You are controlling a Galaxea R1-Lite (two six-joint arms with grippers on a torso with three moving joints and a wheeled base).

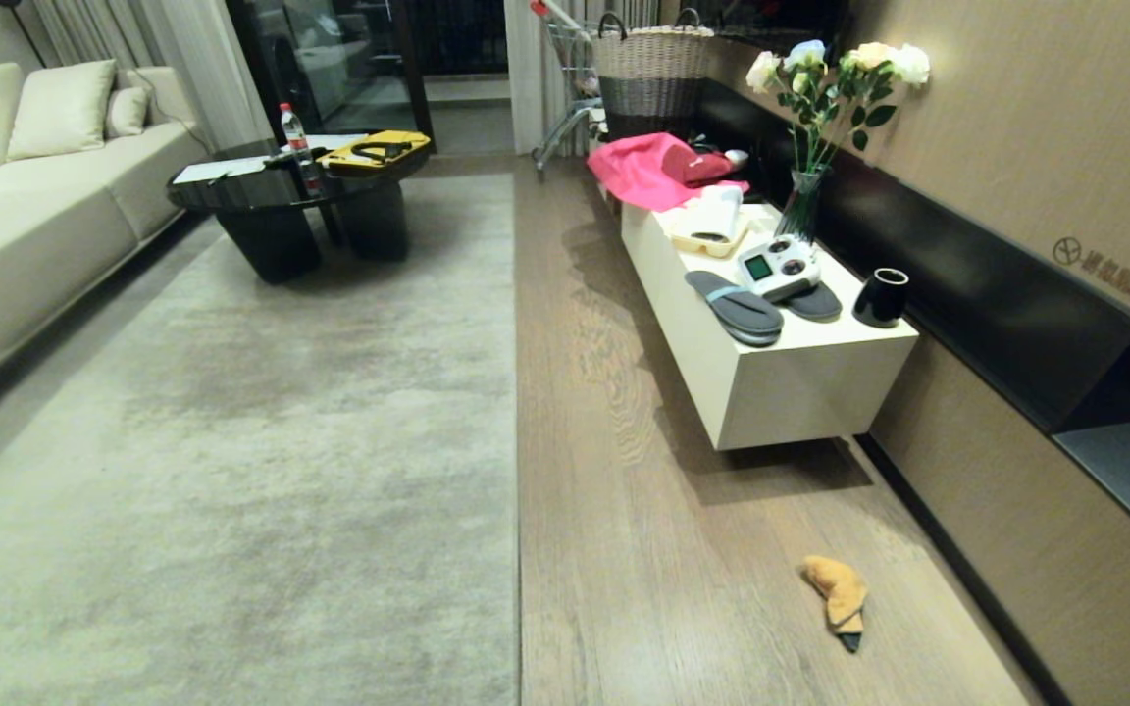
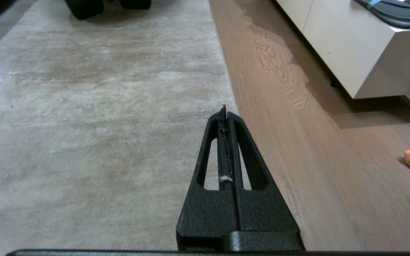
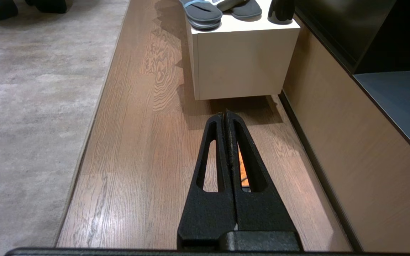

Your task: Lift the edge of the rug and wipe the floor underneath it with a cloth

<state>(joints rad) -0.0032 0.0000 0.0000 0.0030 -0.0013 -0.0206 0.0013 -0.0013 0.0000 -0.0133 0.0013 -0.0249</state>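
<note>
Two grippers, left (image 2: 225, 113) and right (image 3: 226, 114), are hanging pinched tight and empty, one cloth (image 1: 840, 593) lying under the right jaws.

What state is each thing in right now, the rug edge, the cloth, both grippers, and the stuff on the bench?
Rug edge: flat on the floor, not lifted.
Cloth: crumpled on the floor, untouched.
Left gripper: shut, empty, above the rug edge.
Right gripper: shut, empty, above the floor.
Slippers: lying flat on the bench.
Cup: upright.
Flowers: upright in a vase.
</note>
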